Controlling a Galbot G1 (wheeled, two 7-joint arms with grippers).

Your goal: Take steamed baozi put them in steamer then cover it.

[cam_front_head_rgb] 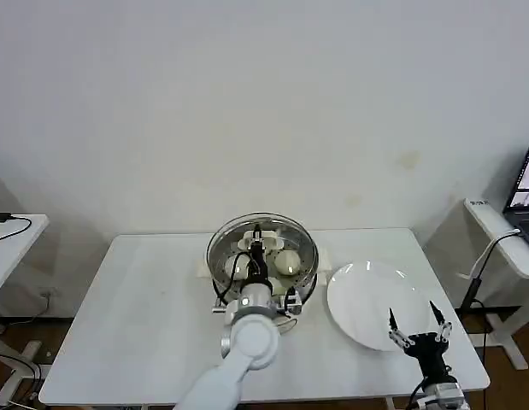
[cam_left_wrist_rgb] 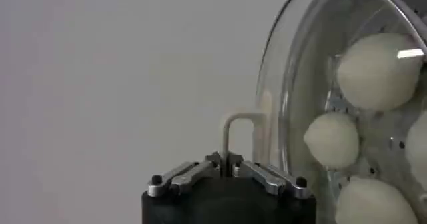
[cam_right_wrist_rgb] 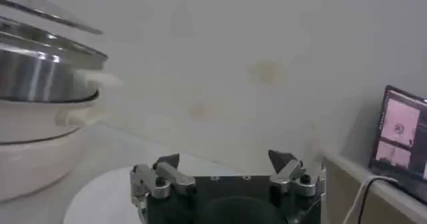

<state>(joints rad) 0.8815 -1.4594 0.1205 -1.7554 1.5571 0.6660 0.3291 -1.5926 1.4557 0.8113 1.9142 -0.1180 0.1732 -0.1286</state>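
The steamer (cam_front_head_rgb: 308, 280) stands at the table's back centre, a shiny steel pot (cam_right_wrist_rgb: 33, 75) on a white base (cam_right_wrist_rgb: 30, 159). Cream-white baozi (cam_front_head_rgb: 287, 261) lie inside it, and four of them (cam_left_wrist_rgb: 377, 69) show through the glass lid (cam_left_wrist_rgb: 293, 79). My left gripper (cam_front_head_rgb: 256, 232) is shut on the lid's thin white loop handle (cam_left_wrist_rgb: 230, 129) and holds the lid (cam_front_head_rgb: 262, 224) over the pot. Whether the lid rests on the rim I cannot tell. My right gripper (cam_front_head_rgb: 411, 309) hangs open and empty over the white plate (cam_front_head_rgb: 358, 295) to the right.
The white table (cam_front_head_rgb: 144, 316) has free room left of the steamer. A side table with a laptop (cam_front_head_rgb: 527, 184) stands at the far right, seen also as a laptop screen (cam_right_wrist_rgb: 400, 139). Another side table (cam_front_head_rgb: 8, 239) with a cable stands at the left.
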